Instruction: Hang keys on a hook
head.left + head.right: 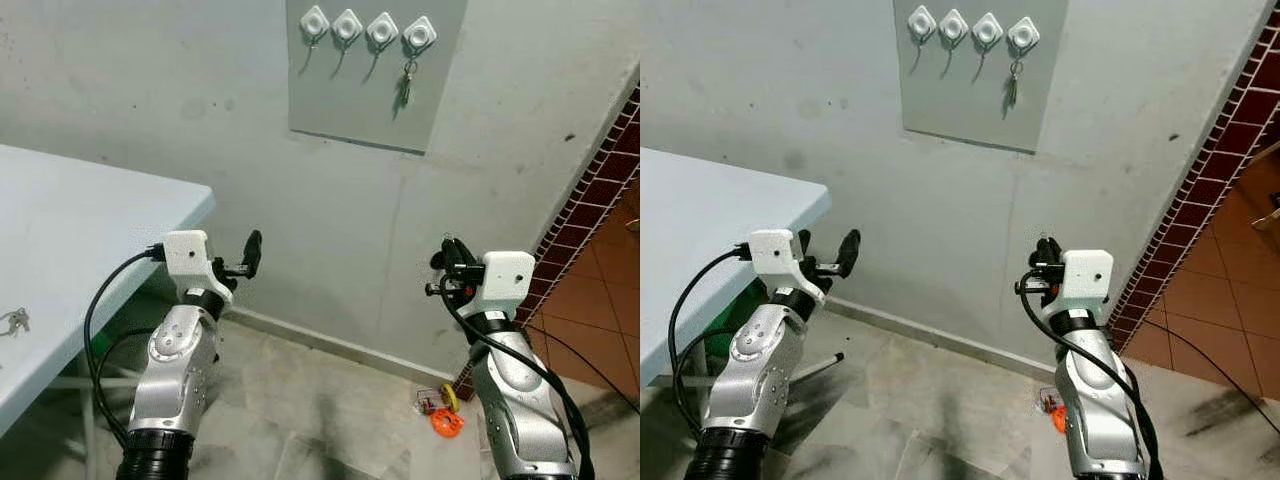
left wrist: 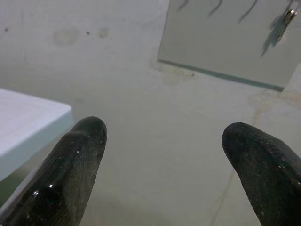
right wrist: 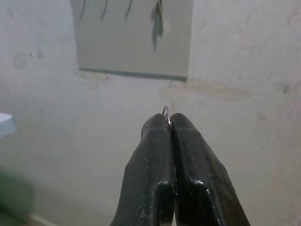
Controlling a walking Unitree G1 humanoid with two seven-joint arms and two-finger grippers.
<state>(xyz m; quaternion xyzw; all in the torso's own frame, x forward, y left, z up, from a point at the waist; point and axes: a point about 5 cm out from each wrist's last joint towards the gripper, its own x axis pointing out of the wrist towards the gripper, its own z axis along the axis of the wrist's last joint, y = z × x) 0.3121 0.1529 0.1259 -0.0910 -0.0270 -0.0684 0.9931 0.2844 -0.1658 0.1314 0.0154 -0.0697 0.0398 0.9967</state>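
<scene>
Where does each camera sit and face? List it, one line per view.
Left eye: on the head, facing the wall's hook board; both arms show, left hand and right hand.
Right eye: beside it, same scene.
Left wrist: along the open left hand's fingers, toward the board.
Right wrist: along the shut right hand, a key ring pinched at its tips.
All share the hung keys.

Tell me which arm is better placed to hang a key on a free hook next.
The right. The right gripper is shut on a key ring, below the hook board. The left gripper is open with nothing between its fingers.
</scene>
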